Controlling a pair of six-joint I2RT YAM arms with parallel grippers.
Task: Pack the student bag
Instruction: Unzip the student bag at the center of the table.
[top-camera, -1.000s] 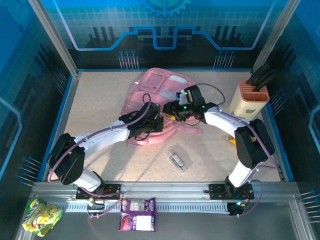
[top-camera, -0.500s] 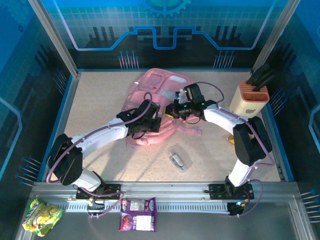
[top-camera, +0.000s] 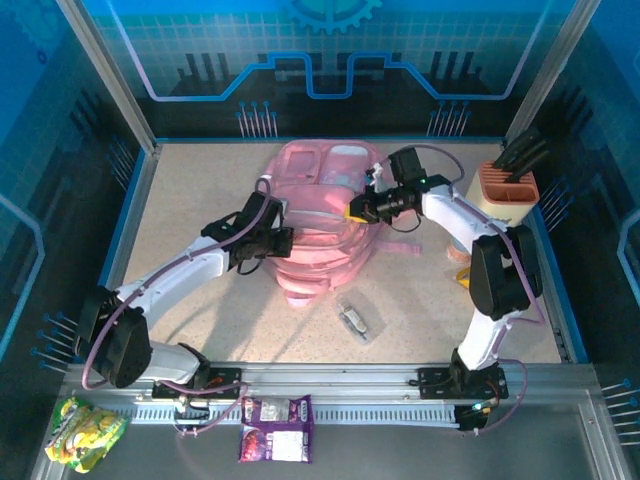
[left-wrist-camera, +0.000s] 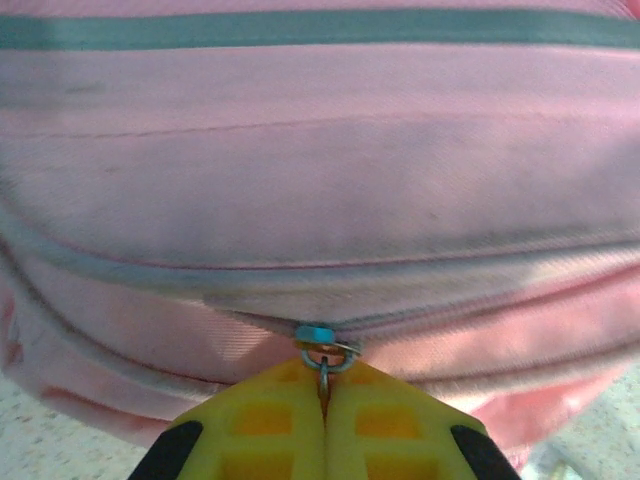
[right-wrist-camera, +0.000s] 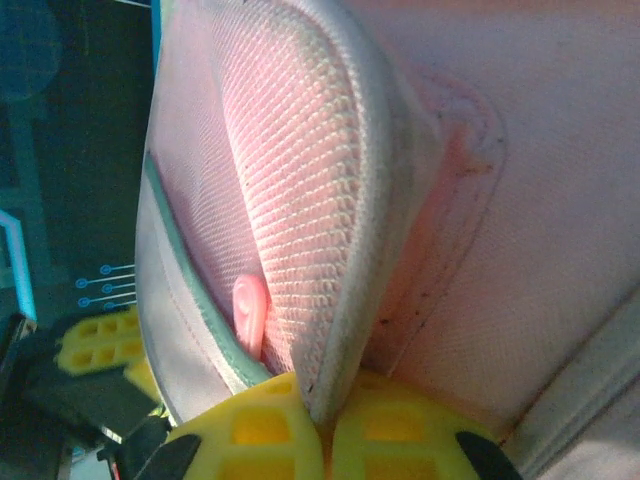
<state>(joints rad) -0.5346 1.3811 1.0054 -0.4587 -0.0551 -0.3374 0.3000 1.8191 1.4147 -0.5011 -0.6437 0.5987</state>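
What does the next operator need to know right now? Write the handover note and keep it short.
Left gripper: shut on the zip pull of the bag.
Right gripper: shut on the bag's padded mesh edge.
The bag lies mid-table between the two arms. A small clear packet lies on the table in front of it, not packed.
Done: both grips are on the bag. Whether the zip is open is unclear.
Left: open the bag and load the packet.
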